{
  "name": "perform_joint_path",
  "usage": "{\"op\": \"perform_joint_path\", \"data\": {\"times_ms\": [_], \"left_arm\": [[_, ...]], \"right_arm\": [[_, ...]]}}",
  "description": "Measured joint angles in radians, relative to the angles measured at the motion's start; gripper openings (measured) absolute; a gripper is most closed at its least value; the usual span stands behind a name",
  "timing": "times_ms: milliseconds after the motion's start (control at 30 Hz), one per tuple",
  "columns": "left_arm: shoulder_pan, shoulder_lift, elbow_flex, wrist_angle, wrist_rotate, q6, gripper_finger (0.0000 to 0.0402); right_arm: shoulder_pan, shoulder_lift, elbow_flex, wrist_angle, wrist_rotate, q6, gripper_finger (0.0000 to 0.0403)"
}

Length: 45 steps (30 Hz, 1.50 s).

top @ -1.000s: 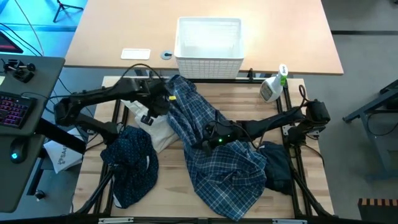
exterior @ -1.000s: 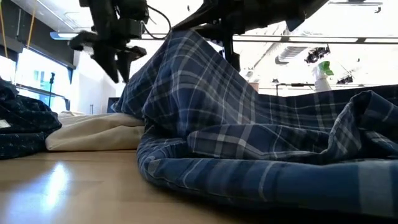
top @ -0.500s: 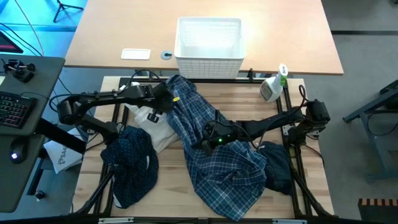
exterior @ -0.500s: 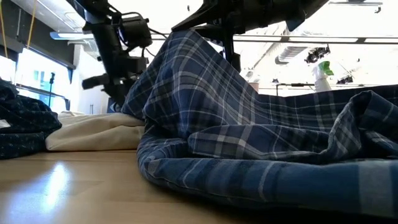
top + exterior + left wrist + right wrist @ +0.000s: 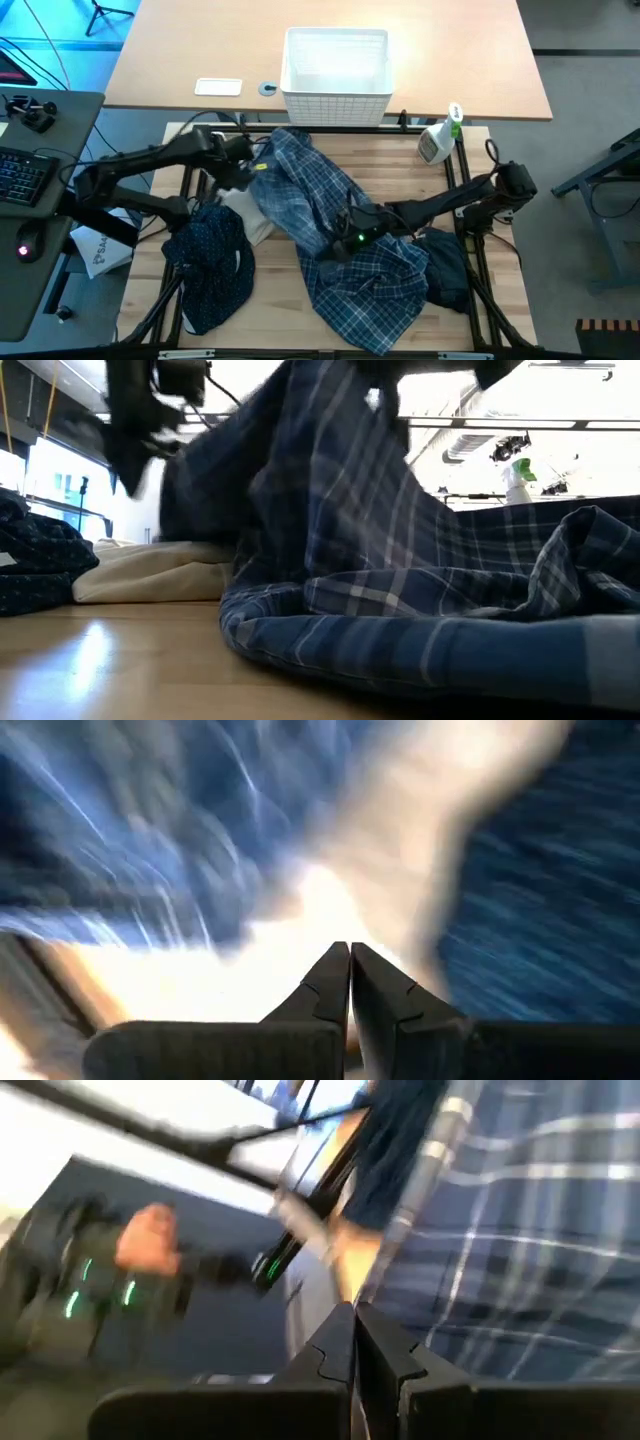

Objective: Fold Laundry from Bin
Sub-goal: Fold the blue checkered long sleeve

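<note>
- We clench left fingers (image 5: 255, 168) on the plaid shirt (image 5: 345, 250) at its 11 o'clock edge, to spread it
- Right fingers (image 5: 340, 240), clenched, pinch its middle

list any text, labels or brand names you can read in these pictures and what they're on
None can be read.
Spray bottle: a label may be there, but it is too small to read.
White card on the far table: appears blank or too small to tell.
White sheet by the left frame: dark print, too small to read.
</note>
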Motion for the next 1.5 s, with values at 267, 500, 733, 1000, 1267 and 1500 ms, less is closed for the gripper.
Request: {"op": "perform_joint_path", "data": {"times_ms": [267, 500, 733, 1000, 1267, 1500], "left_arm": [[-0.078, -0.015, 0.217, -0.228, 0.152, -0.213, 0.0000], [-0.114, -0.013, 0.109, -0.046, 0.269, -0.336, 0.0014], [-0.127, -0.012, -0.018, 0.322, 0.530, -0.436, 0.0070], [-0.247, -0.161, -0.061, 0.558, 0.498, -0.434, 0.0053], [-0.276, -0.187, -0.203, 0.871, 0.527, -0.731, 0.0083], [-0.310, -0.206, -0.202, 0.879, 0.444, -0.433, 0.0189]], "right_arm": [[0.037, -0.018, 0.000, -0.001, 0.008, 0.035, 0.0000], [0.039, -0.015, 0.009, 0.043, 0.218, 0.054, 0.0000], [0.038, -0.013, 0.118, 0.001, 0.380, 0.015, 0.0000], [0.038, -0.011, 0.229, -0.104, 0.489, 0.032, 0.0000], [0.032, -0.011, 0.305, -0.156, 0.531, -0.047, 0.0000], [0.032, -0.011, 0.311, -0.160, 0.551, -0.048, 0.0000]]}}
